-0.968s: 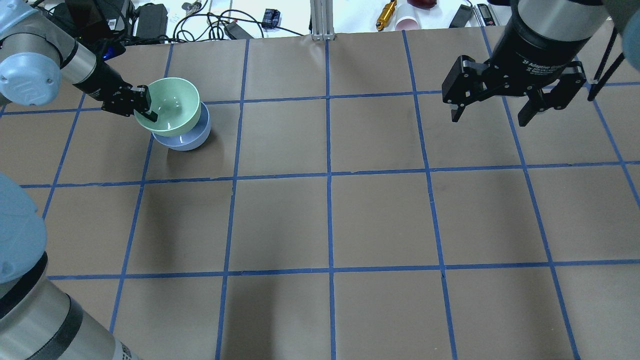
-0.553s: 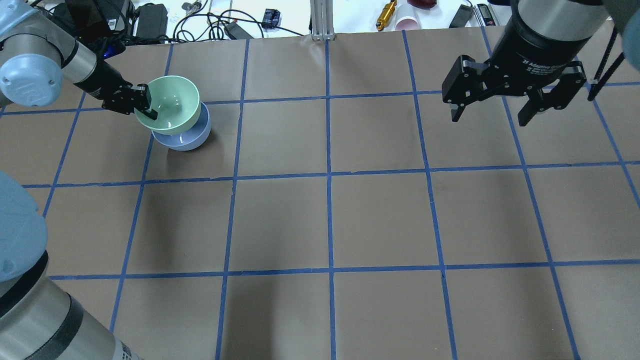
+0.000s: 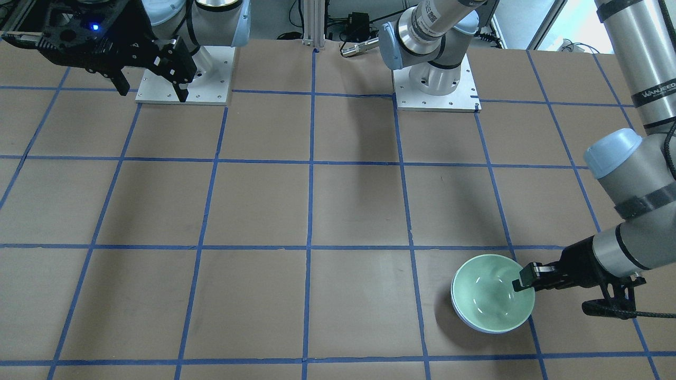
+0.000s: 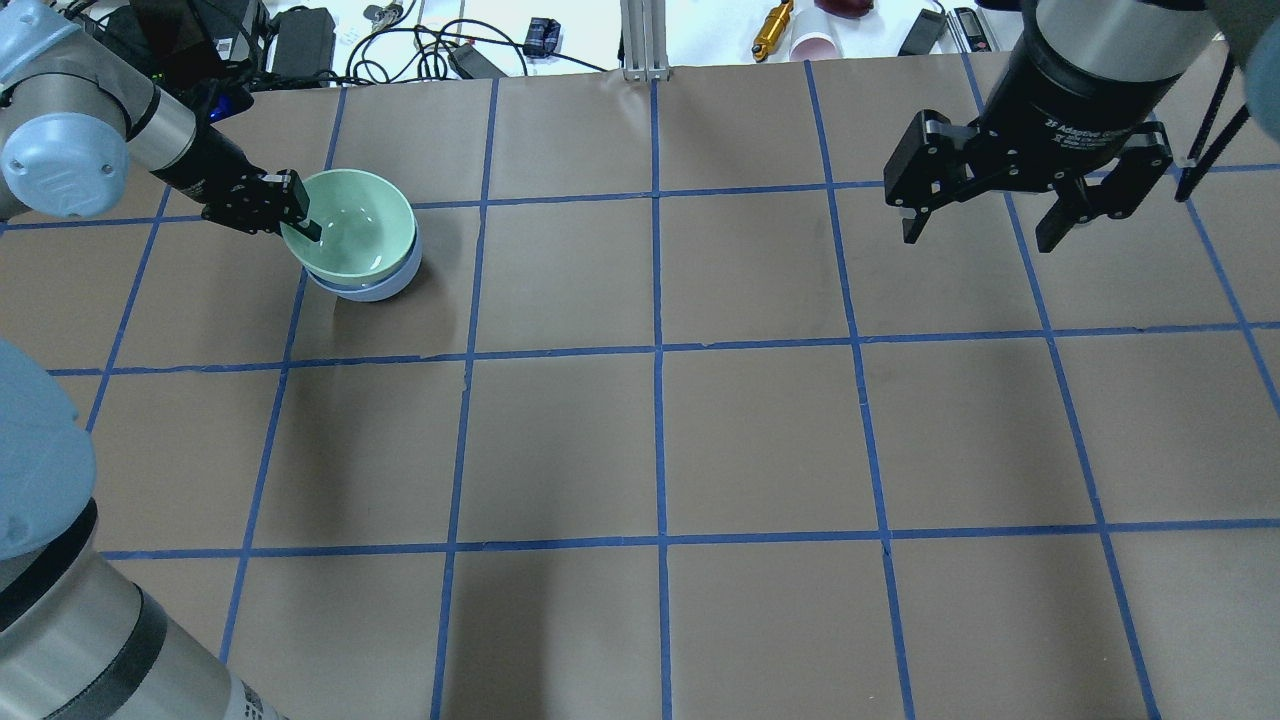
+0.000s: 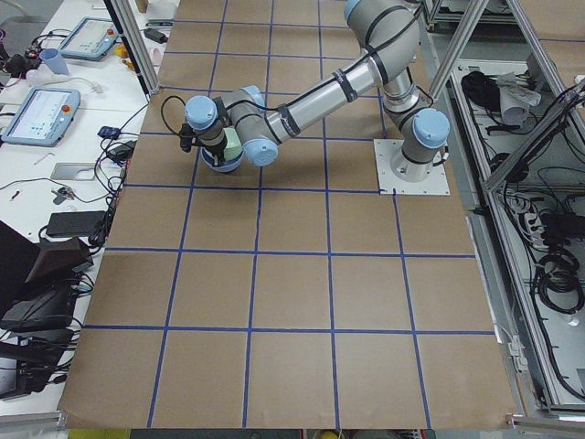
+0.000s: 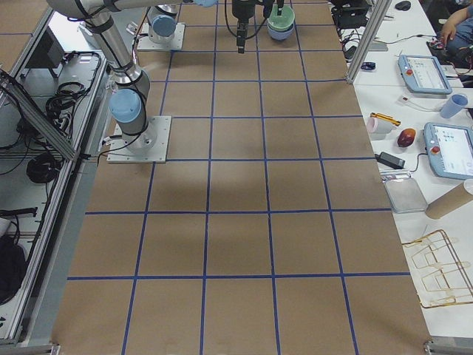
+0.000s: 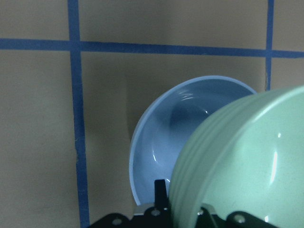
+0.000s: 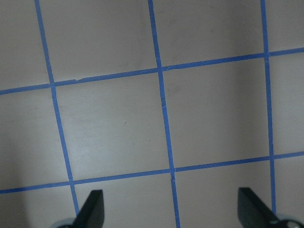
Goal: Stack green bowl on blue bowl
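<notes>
Where the left arm reaches over the far left part of the table, the green bowl lies inside the blue bowl. Both stand mouth up on the brown paper, close to a crossing of the blue tape lines.

From overhead, only a crescent of the blue bowl shows beneath the green bowl's near side. The front-facing view shows the same thin blue edge along one side of the green rim.

The left gripper comes in steeply from above and is clamped on the green bowl's rim. One dark finger lies inside the bowl and the other is outside the wall.

In the left wrist view, the green bowl's ribbed outer wall fills the right half. Part of the blue bowl's glossy interior is exposed beside it. Whether the green bowl is fully seated and level cannot be told.

The right gripper hangs above the far right part of the table, well apart from both bowls. Its fingers are spread wide with nothing between them. The right wrist view shows both fingertips at the lower edge, with bare paper and tape lines between them.
</notes>
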Robot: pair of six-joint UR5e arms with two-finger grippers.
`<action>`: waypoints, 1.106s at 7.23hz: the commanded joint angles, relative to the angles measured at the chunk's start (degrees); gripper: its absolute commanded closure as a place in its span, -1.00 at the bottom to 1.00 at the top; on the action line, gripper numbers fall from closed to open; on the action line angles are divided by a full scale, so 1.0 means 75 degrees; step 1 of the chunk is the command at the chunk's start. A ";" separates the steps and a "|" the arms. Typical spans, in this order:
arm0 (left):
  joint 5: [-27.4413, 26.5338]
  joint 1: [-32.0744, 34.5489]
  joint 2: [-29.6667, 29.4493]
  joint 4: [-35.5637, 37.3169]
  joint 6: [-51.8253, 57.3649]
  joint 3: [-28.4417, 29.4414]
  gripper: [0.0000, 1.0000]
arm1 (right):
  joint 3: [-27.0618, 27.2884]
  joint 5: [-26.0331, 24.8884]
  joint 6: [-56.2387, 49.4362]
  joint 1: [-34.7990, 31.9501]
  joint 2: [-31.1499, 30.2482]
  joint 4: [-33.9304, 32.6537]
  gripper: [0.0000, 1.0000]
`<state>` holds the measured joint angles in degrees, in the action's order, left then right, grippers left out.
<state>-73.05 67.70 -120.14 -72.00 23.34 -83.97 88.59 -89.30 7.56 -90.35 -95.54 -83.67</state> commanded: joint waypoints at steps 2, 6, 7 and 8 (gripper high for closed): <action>0.0001 -0.0003 0.0046 -0.0079 -0.0030 0.0051 -1.00 | 0.0000 0.0000 0.0000 0.0000 0.0000 0.0000 -1.00; -0.1289 0.0685 0.0923 -0.1131 -0.0777 0.0459 -1.00 | 0.0000 0.0000 0.0000 0.0000 0.0000 0.0000 -1.00; -0.1845 0.1094 0.1320 -0.1645 -0.1059 0.0484 -1.00 | 0.0012 0.0000 0.0000 0.0000 0.0000 0.0000 -1.00; -0.2233 0.1353 0.1764 -0.1685 -0.1410 0.0450 -1.00 | 0.0012 0.0000 0.0000 0.0000 0.0000 0.0000 -1.00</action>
<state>-85.40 75.08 -110.69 -82.80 15.82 -80.65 88.64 -89.30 7.56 -90.35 -95.54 -83.67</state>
